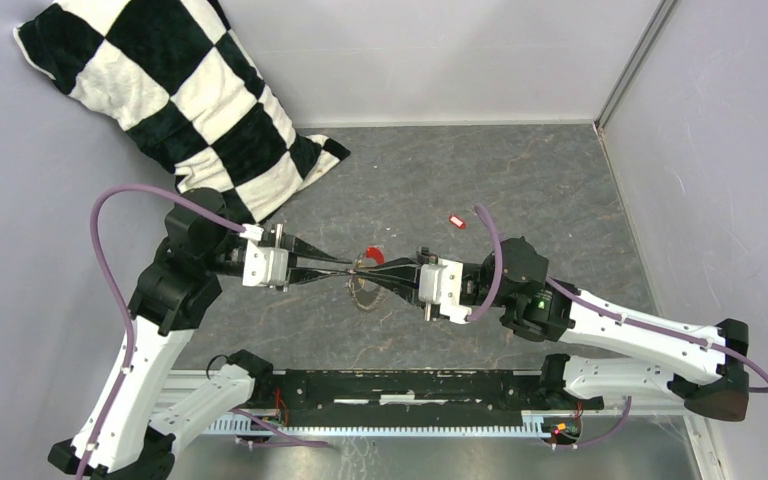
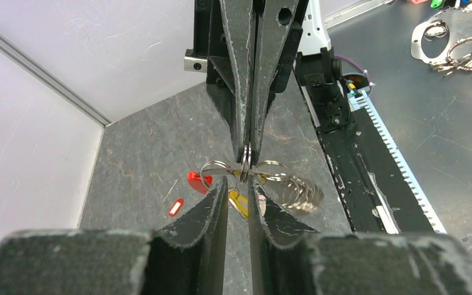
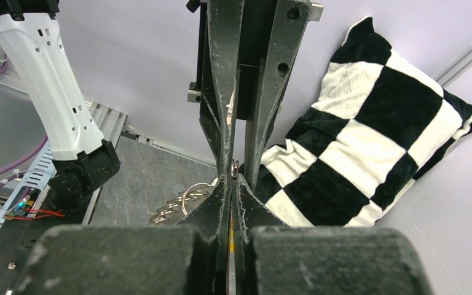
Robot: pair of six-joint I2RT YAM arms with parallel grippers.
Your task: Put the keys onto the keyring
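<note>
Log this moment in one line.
left end effector: slightly open at keyring | right end effector: shut on keyring | red key: loose on table

Top external looks steeply down over table (image 1: 520, 180); wrist cameras face each other, close; all share keyring (image 2: 297, 191).

- Left arm (image 1: 140, 370): white links, black joint housings, looping purple cable (image 1: 120, 200).
- Right arm (image 1: 640, 335): same colours, with a small green light (image 1: 540, 300).
- Left gripper (image 2: 238, 184): black tapered fingers (image 2: 206, 215), pale scuffed edges.
</note>
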